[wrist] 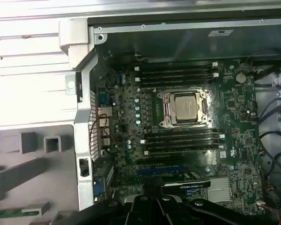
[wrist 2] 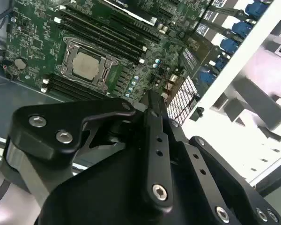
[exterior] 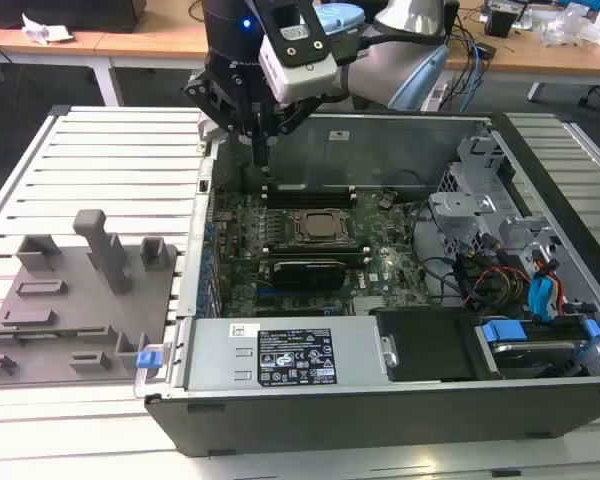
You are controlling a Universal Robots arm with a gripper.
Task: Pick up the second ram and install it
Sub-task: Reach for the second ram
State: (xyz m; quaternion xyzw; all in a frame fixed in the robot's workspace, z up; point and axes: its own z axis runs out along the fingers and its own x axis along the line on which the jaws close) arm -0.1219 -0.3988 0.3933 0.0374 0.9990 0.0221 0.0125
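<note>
At eight o'clock from the tool (exterior: 264,158) in the exterior view, a grey tray (exterior: 50,335) is sitting, seemingly holding the second ram (wrist: 11,214), a green strip in the first wrist view. The tool is hovering clenched and empty over the motherboard (exterior: 380,270); pickup, I judge, is pending, calling for opened jaws.
</note>
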